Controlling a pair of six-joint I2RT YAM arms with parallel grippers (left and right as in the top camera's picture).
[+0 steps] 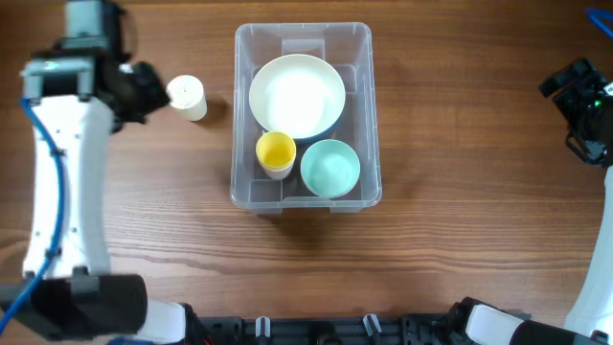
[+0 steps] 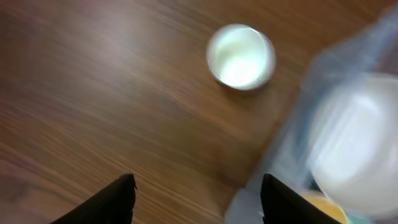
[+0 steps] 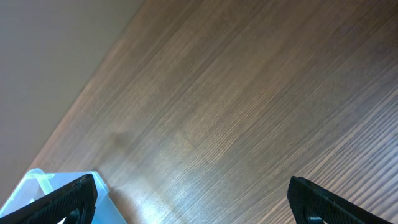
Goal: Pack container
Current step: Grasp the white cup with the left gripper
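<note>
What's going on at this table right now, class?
Two robot arms are packing a large clear plastic rectangular container. It already holds a wide white bowl, a small yellow cup and a round teal bowl. A small white cup sits outside on the wooden table, left of the container. The left hand is open and empty near that cup, probably its next pick. The right hand is open and empty, far right.

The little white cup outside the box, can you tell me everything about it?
The little cup is creamy white, round and smooth, plastic-looking. It stands upright, open end up, and looks empty. It sits on the wooden table, just left of the clear container, not touching it. The open left gripper is near but not touching.
</note>
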